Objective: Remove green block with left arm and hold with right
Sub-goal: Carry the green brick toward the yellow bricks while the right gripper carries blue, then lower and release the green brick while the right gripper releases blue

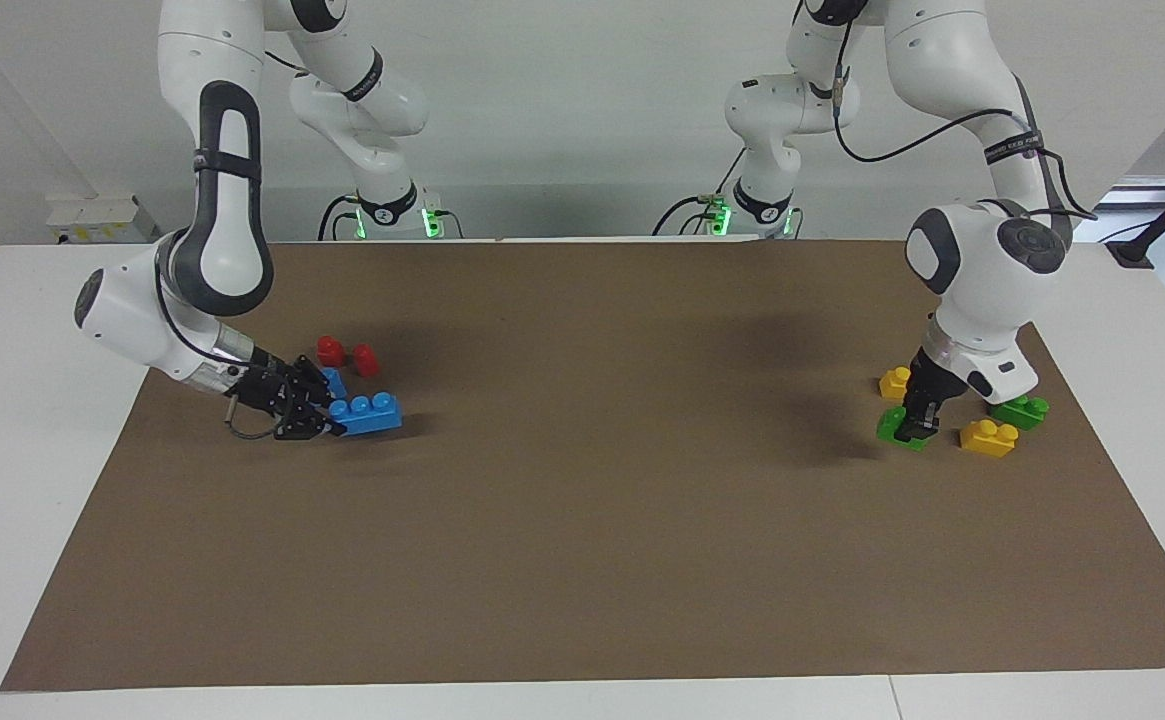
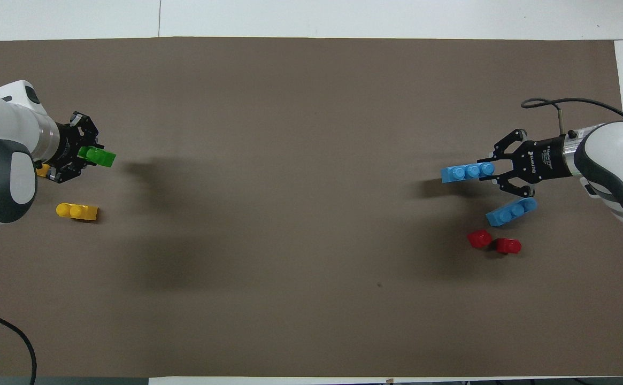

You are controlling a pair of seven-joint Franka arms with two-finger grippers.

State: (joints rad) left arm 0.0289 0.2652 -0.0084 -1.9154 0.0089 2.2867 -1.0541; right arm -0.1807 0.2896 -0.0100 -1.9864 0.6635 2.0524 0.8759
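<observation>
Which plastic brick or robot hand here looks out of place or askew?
Nothing is spilled or damaged. The left hand grips a small green plastic two-stud brick near two yellow bricks; the right hand grips a blue three-stud brick.

- Both arms (image 1: 212,120) have glossy white rounded shells, with dark grey panels set lengthwise into the links.
- Round dark grey caps cover the joint ends (image 1: 1027,245).
- Thin black cables (image 2: 557,104) run along the outside of each arm and loop free near the wrist.
- A silver ring sits between the last white link and each black gripper (image 2: 514,163).
- Small green lights glow at both arm bases (image 1: 427,220).
</observation>
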